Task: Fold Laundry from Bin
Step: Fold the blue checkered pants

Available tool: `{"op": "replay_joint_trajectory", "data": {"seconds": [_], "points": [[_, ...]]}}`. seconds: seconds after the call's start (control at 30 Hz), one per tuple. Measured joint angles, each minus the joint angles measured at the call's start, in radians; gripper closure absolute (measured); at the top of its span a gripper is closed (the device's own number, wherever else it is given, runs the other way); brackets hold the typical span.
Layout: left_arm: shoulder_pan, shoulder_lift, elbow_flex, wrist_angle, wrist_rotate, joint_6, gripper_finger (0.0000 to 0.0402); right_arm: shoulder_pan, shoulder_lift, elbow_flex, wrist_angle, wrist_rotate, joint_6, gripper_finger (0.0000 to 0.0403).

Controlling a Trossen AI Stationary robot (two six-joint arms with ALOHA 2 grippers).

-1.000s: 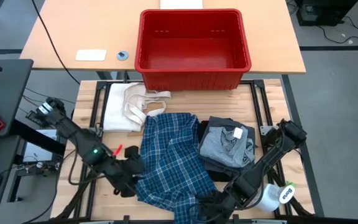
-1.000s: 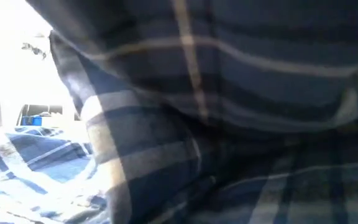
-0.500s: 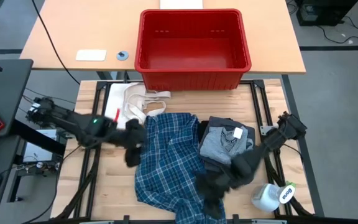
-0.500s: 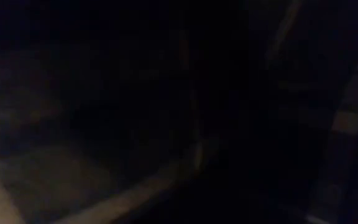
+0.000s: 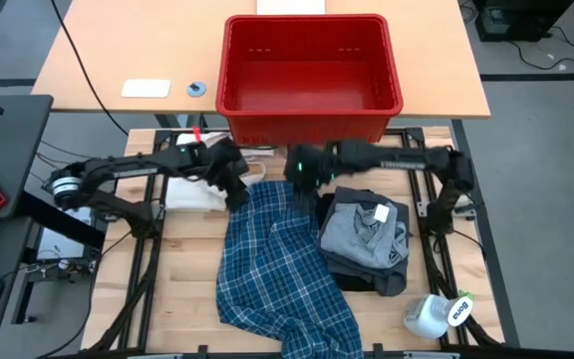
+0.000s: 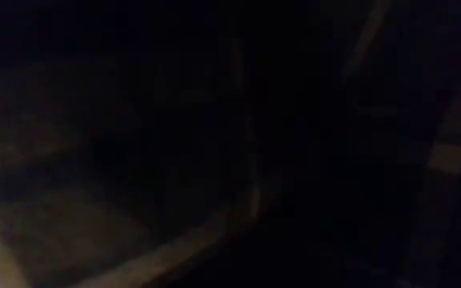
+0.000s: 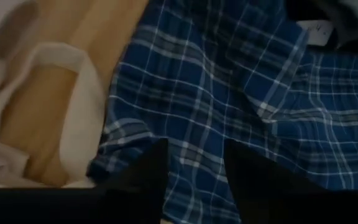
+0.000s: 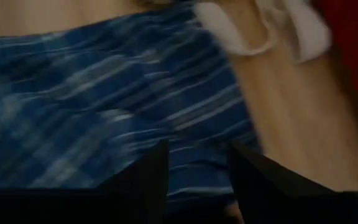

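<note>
The blue-and-white plaid shirt [image 5: 277,264] lies spread lengthwise on the wooden table, its far edge toward the red bin [image 5: 312,125]. My left gripper [image 5: 237,196] hovers open over the shirt's far left corner [image 7: 166,118]. My right gripper [image 5: 302,189] hovers open over the far right part of that edge [image 8: 135,106]. In both wrist views plaid cloth shows in the gap between the fingers. A folded light grey garment [image 5: 367,229] rests on dark ones [image 5: 387,277] to the shirt's right. The low view is dark, with cloth right against it.
A cream-white cloth with strap loops [image 5: 212,165] lies by the shirt's far left corner, close to my left gripper. A white bottle [image 5: 436,314] lies at the near right corner. The bin stands on a separate tabletop beyond the far edge.
Both grippers have swept from the shirt's near end to its far edge by the bin, the left along the shirt's left side, the right from the near right. The shirt's near end has settled flat. The low view has gone from lit plaid to dark.
</note>
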Motion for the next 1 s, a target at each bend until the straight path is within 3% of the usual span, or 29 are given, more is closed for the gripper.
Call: {"op": "replay_joint_trajectory", "data": {"seconds": [0.07,0.17,0.3,0.37,0.5,0.6,0.77,1.0], "points": [[0.015,0.044,0.000,0.016,0.033,0.004,0.0229,-0.090,0.004,-0.027,0.031,-0.064,-0.080,0.0233],[0.017,0.105,0.000,0.030,0.071,0.005,0.0201,-0.213,0.009,-0.104,0.111,-0.253,-0.136,0.0214],[0.014,0.146,0.000,0.049,0.074,-0.018,0.0170,-0.291,0.011,-0.245,0.228,-0.393,-0.174,0.0159],[0.014,0.150,0.000,0.083,0.074,-0.028,0.0161,-0.286,0.011,-0.291,0.248,-0.370,-0.196,0.0124],[0.015,0.149,0.000,0.171,0.067,-0.001,0.0157,-0.217,0.011,-0.370,0.365,-0.190,-0.257,0.0068],[0.021,0.149,0.000,0.213,0.043,0.033,0.0157,-0.194,0.011,-0.440,0.518,-0.156,-0.176,0.0044],[0.048,0.149,0.000,0.188,0.039,0.054,0.0157,-0.254,0.011,-0.573,0.684,-0.154,-0.036,0.0037],[0.086,0.149,0.000,0.184,0.116,0.071,0.0157,-0.282,0.011,-0.675,0.778,-0.180,-0.048,0.0050]]}}
